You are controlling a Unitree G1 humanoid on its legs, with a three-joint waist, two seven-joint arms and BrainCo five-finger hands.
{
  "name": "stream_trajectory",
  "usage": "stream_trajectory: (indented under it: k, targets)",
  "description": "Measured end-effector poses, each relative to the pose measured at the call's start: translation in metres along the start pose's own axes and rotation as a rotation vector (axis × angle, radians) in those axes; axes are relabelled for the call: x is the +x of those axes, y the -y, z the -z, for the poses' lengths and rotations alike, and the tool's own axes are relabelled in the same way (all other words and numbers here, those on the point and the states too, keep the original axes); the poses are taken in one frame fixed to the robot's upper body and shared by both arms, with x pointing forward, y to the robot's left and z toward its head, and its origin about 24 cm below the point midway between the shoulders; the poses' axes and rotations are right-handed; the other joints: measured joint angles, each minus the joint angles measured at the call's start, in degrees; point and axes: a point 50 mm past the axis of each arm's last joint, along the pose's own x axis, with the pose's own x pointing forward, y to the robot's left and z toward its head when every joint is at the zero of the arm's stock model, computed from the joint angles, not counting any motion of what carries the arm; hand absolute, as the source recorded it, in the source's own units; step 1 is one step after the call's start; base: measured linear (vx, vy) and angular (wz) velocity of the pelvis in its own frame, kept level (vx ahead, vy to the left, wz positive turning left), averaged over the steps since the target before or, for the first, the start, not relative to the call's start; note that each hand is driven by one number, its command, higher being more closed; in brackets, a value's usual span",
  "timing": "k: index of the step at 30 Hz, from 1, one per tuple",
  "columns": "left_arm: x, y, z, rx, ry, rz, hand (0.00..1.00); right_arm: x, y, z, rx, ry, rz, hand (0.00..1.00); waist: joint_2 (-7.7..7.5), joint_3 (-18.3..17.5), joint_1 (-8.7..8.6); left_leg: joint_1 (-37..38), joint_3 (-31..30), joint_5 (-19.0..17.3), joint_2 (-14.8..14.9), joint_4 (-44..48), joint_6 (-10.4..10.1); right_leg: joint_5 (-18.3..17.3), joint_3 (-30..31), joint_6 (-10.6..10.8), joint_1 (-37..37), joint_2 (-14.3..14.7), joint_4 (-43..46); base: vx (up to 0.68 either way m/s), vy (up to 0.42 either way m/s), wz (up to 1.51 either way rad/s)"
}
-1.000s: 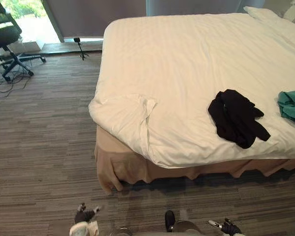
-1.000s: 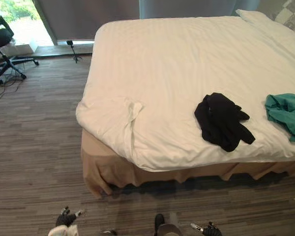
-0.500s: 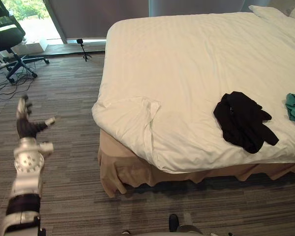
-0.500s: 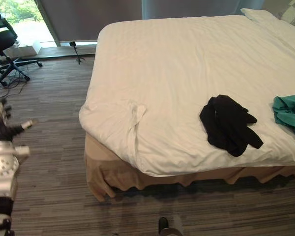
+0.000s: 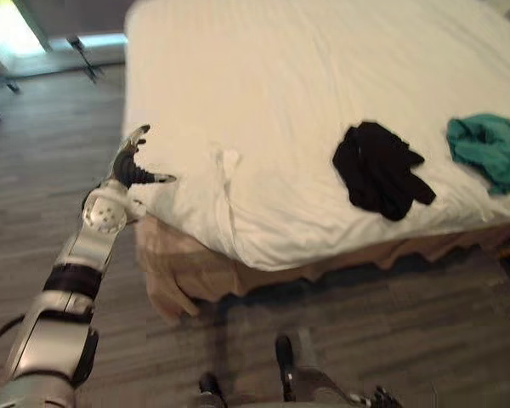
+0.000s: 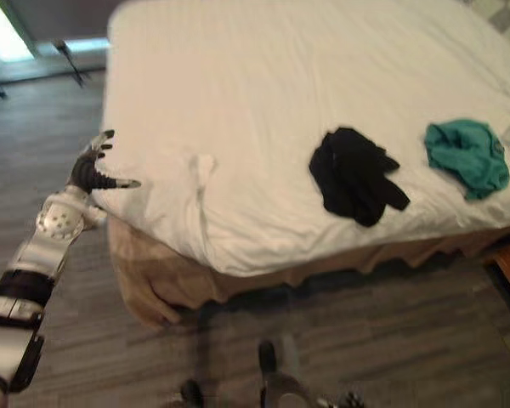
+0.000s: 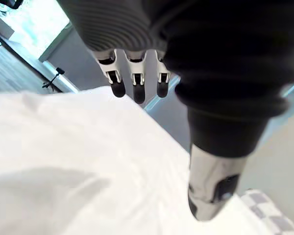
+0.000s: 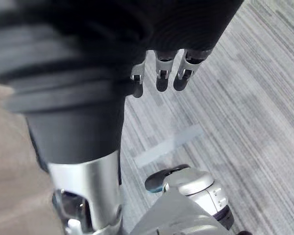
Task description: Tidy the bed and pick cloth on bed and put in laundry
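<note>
Two cloths lie on the bed (image 5: 280, 68): a black cloth (image 5: 378, 170) near the front edge & a teal cloth (image 5: 486, 150) to its right, w/ a gap between them. Our left hand (image 5: 134, 167) is up by the bed's front left corner, fingers spread apart, nothing in it. We can't tell if it touches the white cover (image 7: 63, 147). Our right hand (image 8: 160, 68) hangs low over the floor (image 8: 250, 98), fingers loose & straight, holding nothing.

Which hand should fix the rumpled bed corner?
The left. The left hand is up beside the bed's rumpled corner, with its fingers open. The right hand hangs low over the floor.
</note>
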Motion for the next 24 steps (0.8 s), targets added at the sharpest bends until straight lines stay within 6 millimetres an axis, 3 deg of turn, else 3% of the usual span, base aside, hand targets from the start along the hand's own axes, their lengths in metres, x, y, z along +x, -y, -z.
stream_trajectory:
  k: [4,13,16,20,21,23,24]
  targets:
    - [0.017,-0.01,-0.021,0.051,-0.008,-0.031,1.0,0.004,-0.019,-0.034,-0.014,0.123,-0.064,0.0,0.4,4.17,-0.9,-3.79,1.41,-0.71,-0.31,1.49,0.81,0.86,1.76,0.89,-3.48,-0.44,-0.16,-0.02,0.026,-0.15]
    - [0.022,-0.005,-0.026,0.21,-0.047,0.063,1.0,0.002,-0.029,-0.049,-0.034,0.203,-0.097,0.0,0.54,4.77,-0.57,-2.94,2.01,-1.11,-0.36,1.26,1.34,1.27,3.12,1.53,-2.71,-0.43,-0.4,0.03,0.012,0.0]
    - [0.015,0.008,-0.013,0.225,-0.084,0.119,1.0,0.002,-0.024,-0.047,-0.034,0.2,-0.081,0.0,0.9,4.12,-0.41,-1.5,2.2,-1.75,-0.18,1.28,1.22,1.15,2.9,1.69,-1.02,-0.43,-0.52,0.01,0.001,-0.03]
    - [-0.014,0.04,0.028,0.2,-0.161,0.225,1.0,0.0,0.014,-0.039,0.064,0.174,0.045,0.0,3.17,1.04,-0.51,1.45,2.42,-2.1,-0.19,1.27,0.97,0.27,1.1,2.66,1.9,-0.61,-0.52,0.04,0.002,0.01]
    - [-0.03,0.052,0.044,0.164,-0.194,0.256,0.0,0.0,0.031,-0.036,0.124,0.16,0.099,0.0,3.81,-0.09,-0.51,2.51,2.38,-2.42,-0.09,1.19,0.8,-0.28,0.58,2.52,3.1,-0.62,-0.52,0.04,-0.006,0.11]
    - [-0.063,0.074,0.073,0.079,-0.278,0.301,0.0,-0.006,0.061,-0.031,0.209,0.157,0.199,0.0,4.5,-2.59,-0.14,4.15,2.11,-3.21,-0.17,1.2,0.69,-2.03,-0.6,1.49,5.07,-0.88,-0.51,0.04,-0.008,0.11]
    - [-0.09,0.086,0.095,0.019,-0.354,0.324,0.0,-0.011,0.08,-0.03,0.256,0.165,0.266,0.0,5.12,-4.71,0.05,4.9,1.89,-3.47,-0.09,1.07,0.62,-2.52,-1.19,1.49,5.88,-0.88,-0.49,0.04,-0.016,0.16]
